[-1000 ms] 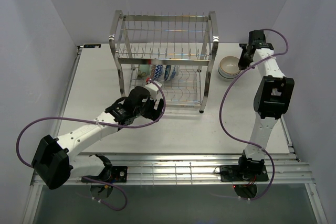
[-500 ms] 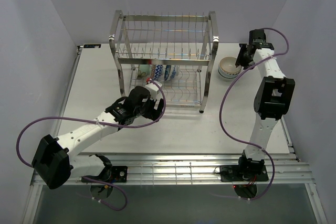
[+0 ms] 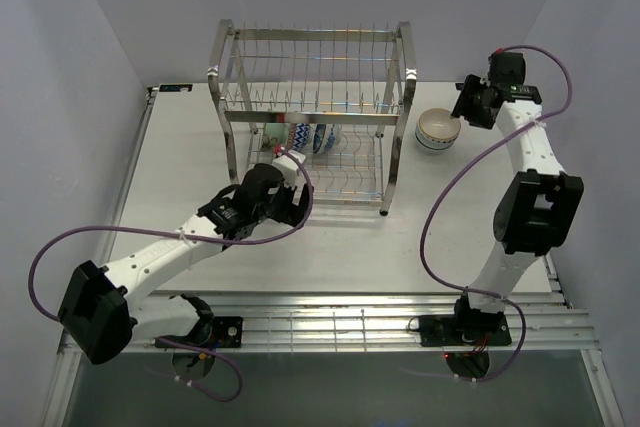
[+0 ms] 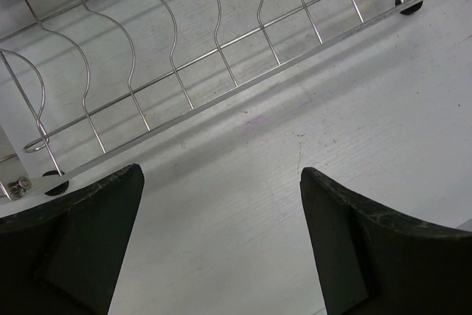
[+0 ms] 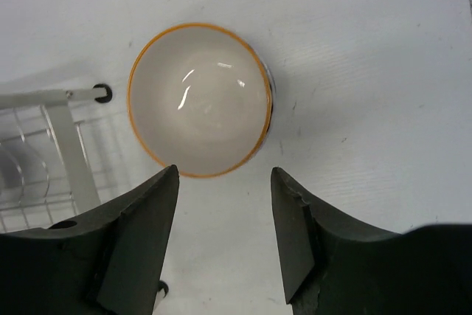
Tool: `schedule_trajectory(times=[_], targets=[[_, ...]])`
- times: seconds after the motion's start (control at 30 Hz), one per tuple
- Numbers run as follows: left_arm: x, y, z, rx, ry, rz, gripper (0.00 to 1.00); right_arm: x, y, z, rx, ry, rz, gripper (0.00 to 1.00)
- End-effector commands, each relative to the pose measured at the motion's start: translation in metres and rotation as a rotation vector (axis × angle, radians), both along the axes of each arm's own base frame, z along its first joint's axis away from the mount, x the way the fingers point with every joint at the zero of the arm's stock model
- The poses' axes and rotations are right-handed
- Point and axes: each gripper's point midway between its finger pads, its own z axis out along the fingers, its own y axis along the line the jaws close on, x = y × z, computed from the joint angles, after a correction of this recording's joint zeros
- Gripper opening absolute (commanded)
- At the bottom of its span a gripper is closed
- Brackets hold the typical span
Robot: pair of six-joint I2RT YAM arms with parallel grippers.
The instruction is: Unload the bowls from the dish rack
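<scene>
Left end effector (image 4: 221, 182) spread wide; right end effector (image 5: 225, 175) parted, arm outstretched.

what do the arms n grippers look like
The left arm and right arm are white links with chunky black joints, each trailing a looping purple cable. The left gripper and right gripper each have two broad matte black fingers.

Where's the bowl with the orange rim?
Top view: the white orange-rimmed ceramic bowl sits on the table, right of the steel wire dish rack, by the right gripper.
</scene>
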Motion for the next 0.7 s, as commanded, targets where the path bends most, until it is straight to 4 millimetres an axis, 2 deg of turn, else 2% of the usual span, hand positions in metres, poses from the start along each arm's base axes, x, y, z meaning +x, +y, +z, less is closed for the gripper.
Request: schedule_trajectory(times=[0.0, 0.03, 0.07, 0.2, 0.23, 0.27, 0.3, 0.33, 0.37, 0.43, 0.47, 0.53, 0.57, 0.67], targets=[[0.009, 0.004, 0.019, -0.068, -0.066, 0.061, 0.98, -0.027, 0.017, 0.020, 0.083, -0.072, 0.039, 0.59], [0.009, 0.005, 0.018, -0.073, -0.067, 0.067, 0.98, -0.034, 0.020, 0.035, 0.088, -0.125, 0.050, 0.59], [0.011, 0.002, 0.019, -0.094, -0.078, 0.070, 0.98, -0.040, 0.023, 0.035, 0.100, -0.135, 0.055, 0.59], [0.009, -0.013, 0.012, -0.176, -0.017, 0.069, 0.98, -0.071, 0.042, 0.030, 0.176, -0.151, 0.108, 0.59], [0.010, -0.018, 0.006, -0.194, 0.018, 0.074, 0.98, -0.085, 0.047, 0.024, 0.194, -0.145, 0.119, 0.59], [0.010, -0.021, 0.004, -0.204, 0.034, 0.076, 0.98, -0.089, 0.050, 0.026, 0.207, -0.168, 0.130, 0.59], [0.011, -0.023, 0.001, -0.207, 0.052, 0.090, 0.98, -0.095, 0.056, 0.025, 0.238, -0.176, 0.147, 0.59], [0.015, -0.025, 0.001, -0.234, 0.071, 0.135, 0.98, -0.111, 0.061, 0.017, 0.258, -0.169, 0.152, 0.59], [0.017, -0.026, 0.001, -0.253, 0.073, 0.151, 0.98, -0.113, 0.064, 0.019, 0.271, -0.198, 0.168, 0.59], [0.020, -0.033, 0.004, -0.335, 0.063, 0.173, 0.97, -0.126, 0.074, 0.024, 0.306, -0.229, 0.201, 0.58], [0.021, -0.034, 0.009, -0.375, 0.046, 0.181, 0.97, -0.133, 0.077, 0.015, 0.318, -0.221, 0.213, 0.57], [0.026, -0.041, 0.020, -0.486, -0.010, 0.182, 0.96, -0.141, 0.076, 0.015, 0.312, -0.228, 0.210, 0.55], [0.027, -0.042, 0.024, -0.520, -0.023, 0.184, 0.97, -0.149, 0.083, 0.005, 0.340, -0.208, 0.231, 0.55], [0.040, -0.046, 0.038, -0.583, -0.103, 0.199, 0.96, -0.158, 0.089, 0.000, 0.372, -0.221, 0.249, 0.52]])
